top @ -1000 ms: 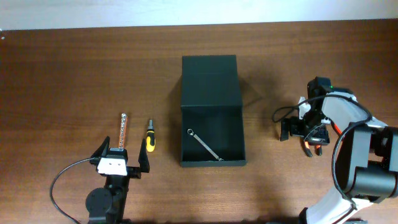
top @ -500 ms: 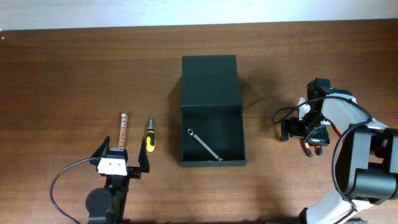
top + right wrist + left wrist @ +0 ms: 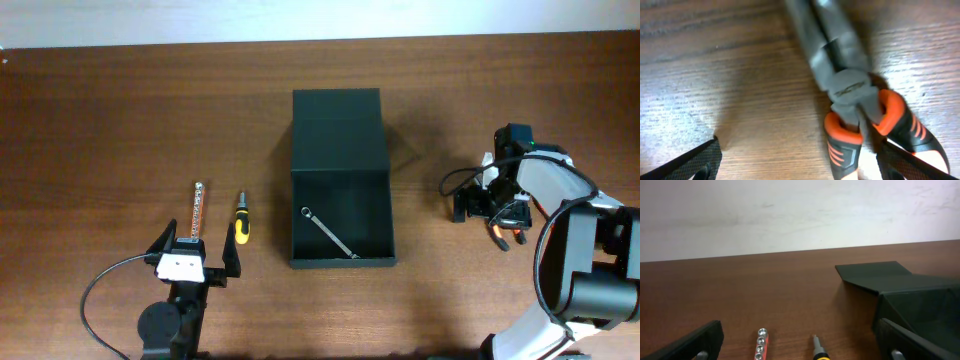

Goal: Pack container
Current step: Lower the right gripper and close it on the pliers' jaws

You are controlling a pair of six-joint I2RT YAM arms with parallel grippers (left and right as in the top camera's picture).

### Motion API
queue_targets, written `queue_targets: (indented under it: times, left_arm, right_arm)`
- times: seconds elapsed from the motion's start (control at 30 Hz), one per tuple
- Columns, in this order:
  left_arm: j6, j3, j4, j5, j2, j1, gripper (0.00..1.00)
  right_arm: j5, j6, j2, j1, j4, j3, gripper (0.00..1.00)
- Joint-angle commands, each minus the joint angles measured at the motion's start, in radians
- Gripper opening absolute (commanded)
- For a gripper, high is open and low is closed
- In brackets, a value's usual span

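Note:
The container [image 3: 340, 200] is a dark green-black box in the middle of the table, with its flap lid [image 3: 338, 128] lying open at the back. A silver wrench [image 3: 330, 232] lies inside it. The container's near side also shows in the left wrist view [image 3: 912, 300]. My right gripper [image 3: 487, 212] is open and low over orange-handled pliers [image 3: 505, 232] to the right of the box. In the right wrist view the pliers [image 3: 847, 87] lie on the wood, their handles between my open fingers [image 3: 805, 167]. My left gripper [image 3: 198, 262] is open and empty at the front left.
A red socket rail [image 3: 197, 210] and a yellow-and-black screwdriver [image 3: 241, 220] lie side by side just ahead of the left gripper. Both show in the left wrist view, the rail [image 3: 760, 342] left of the screwdriver [image 3: 816, 349]. A pale wall stands behind the table.
My right gripper has shifted slightly over the pliers, which stay on the table. The left arm, the box and the other tools have not moved.

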Motion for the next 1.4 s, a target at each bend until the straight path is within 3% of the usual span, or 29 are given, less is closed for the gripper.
queue_targets:
  times: [0.0, 0.1, 0.23, 0.3, 0.53, 0.73, 1.07, 1.23, 1.37]
  left_arm:
    - [0.015, -0.006, -0.003, -0.007, -0.008, 0.007, 0.99]
    - [0.015, -0.006, -0.003, -0.007, -0.008, 0.007, 0.99]
    - [0.015, -0.006, -0.003, -0.007, -0.008, 0.007, 0.99]
    - [0.015, -0.006, -0.003, -0.007, -0.008, 0.007, 0.99]
    - [0.015, -0.006, -0.003, -0.007, -0.008, 0.007, 0.99]
    - [0.015, -0.006, -0.003, -0.007, -0.008, 0.007, 0.99]
    - [0.015, -0.006, -0.003, -0.007, -0.008, 0.007, 0.99]
    - [0.015, -0.006, -0.003, -0.007, -0.008, 0.007, 0.99]
    - [0.015, -0.006, -0.003, -0.007, -0.008, 0.007, 0.99]
  right_arm:
    - [-0.032, -0.011, 0.030, 0.004, 0.027, -0.030, 0.99]
    - [-0.032, -0.011, 0.030, 0.004, 0.026, -0.030, 1.00]
    - [-0.032, -0.011, 0.030, 0.004, 0.019, -0.030, 0.85]
    - [-0.032, -0.011, 0.030, 0.004, 0.017, -0.030, 0.73]
    - [-0.033, -0.011, 0.030, 0.004, 0.014, -0.030, 0.62]
    - [-0.032, -0.010, 0.030, 0.004, 0.015, -0.030, 0.44]
    - [-0.032, -0.010, 0.030, 0.004, 0.016, -0.030, 0.29]
    - [-0.032, -0.010, 0.030, 0.004, 0.017, -0.030, 0.28]
    - [-0.032, -0.010, 0.030, 0.004, 0.017, -0.030, 0.19]
